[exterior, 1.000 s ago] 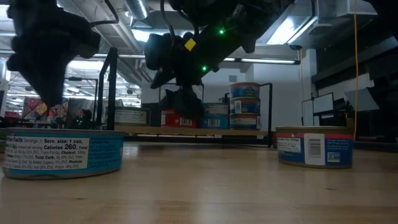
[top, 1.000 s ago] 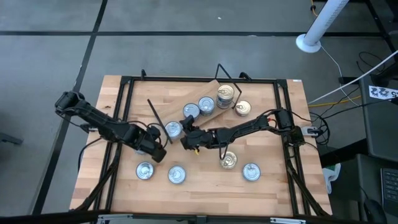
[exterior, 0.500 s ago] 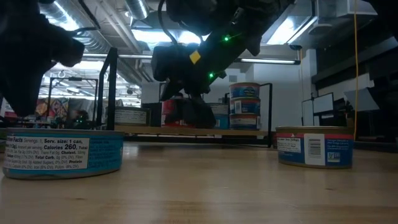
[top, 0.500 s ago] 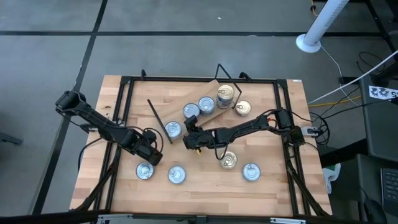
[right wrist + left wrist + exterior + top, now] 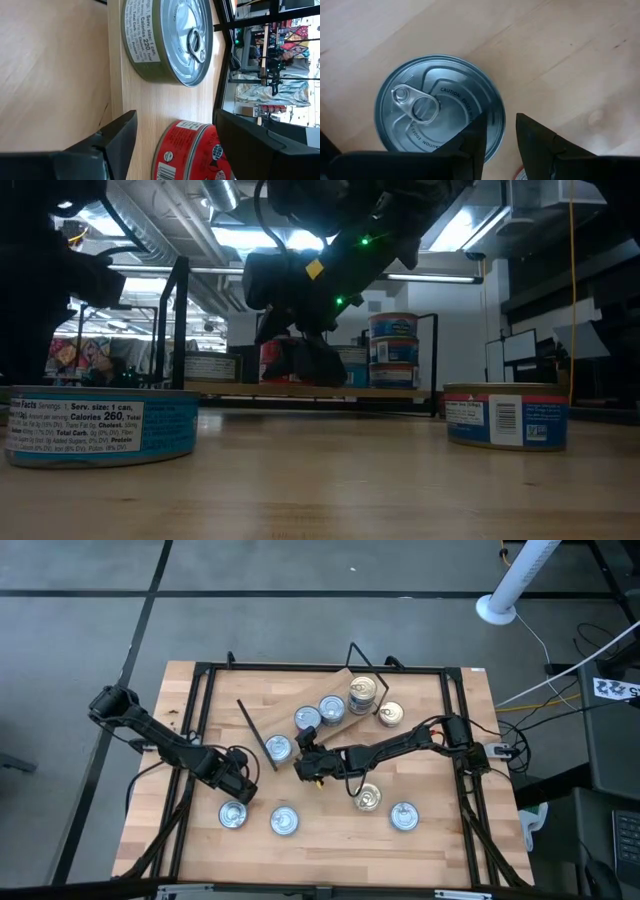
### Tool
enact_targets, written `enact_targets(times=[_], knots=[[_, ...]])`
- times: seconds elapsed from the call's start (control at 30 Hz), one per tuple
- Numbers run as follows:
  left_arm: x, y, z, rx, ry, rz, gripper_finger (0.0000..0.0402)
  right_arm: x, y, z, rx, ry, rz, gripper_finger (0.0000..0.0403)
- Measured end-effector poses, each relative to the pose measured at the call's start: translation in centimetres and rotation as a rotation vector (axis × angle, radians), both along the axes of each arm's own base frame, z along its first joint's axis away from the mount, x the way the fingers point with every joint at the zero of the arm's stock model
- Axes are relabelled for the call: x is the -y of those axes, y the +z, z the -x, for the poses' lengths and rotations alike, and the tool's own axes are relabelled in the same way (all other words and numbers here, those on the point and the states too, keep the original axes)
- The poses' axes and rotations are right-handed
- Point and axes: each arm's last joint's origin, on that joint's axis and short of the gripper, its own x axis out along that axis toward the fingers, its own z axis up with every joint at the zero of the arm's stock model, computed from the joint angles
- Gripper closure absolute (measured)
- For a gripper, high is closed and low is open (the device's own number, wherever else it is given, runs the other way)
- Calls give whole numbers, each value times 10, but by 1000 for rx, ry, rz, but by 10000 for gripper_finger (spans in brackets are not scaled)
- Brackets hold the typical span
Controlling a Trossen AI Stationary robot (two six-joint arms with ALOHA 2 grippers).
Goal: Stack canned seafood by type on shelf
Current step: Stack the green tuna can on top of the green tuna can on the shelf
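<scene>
The shelf (image 5: 345, 725), a light plank with black wire ends, lies slantwise at the table's far middle. It carries silver-lidded tins (image 5: 332, 708) and a two-tin stack (image 5: 362, 695). My left gripper (image 5: 500, 125) points down over a silvery-blue-lidded tin (image 5: 437, 110), which rests on the table at the near left (image 5: 233, 813); its fingers stand slightly apart with nothing between them. My right gripper (image 5: 175, 130) is open and slants down at the shelf. Its fingers stand on either side of a red-labelled tin (image 5: 187, 150) without touching it. A green-labelled tin (image 5: 170, 40) lies beyond.
Loose tins rest on the near table: a silver one (image 5: 285, 820), a gold one (image 5: 368, 798) and another silver one (image 5: 403, 815). A gold tin (image 5: 390, 715) lies by the shelf's right end. Black frame rails (image 5: 200, 700) run along the table's edges.
My left gripper has sunk and drifted toward the table's near left, coming over the silvery-blue-lidded tin. My right gripper has tipped a little further down toward the tins on the shelf without shifting place. No tin has moved.
</scene>
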Motion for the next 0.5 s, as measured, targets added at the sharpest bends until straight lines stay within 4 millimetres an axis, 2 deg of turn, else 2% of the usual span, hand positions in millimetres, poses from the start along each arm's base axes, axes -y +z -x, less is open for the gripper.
enact_targets(times=[0.5], knots=[[0,-5,1,-30,-25,11,311,0,0,0,1,1,0,136]])
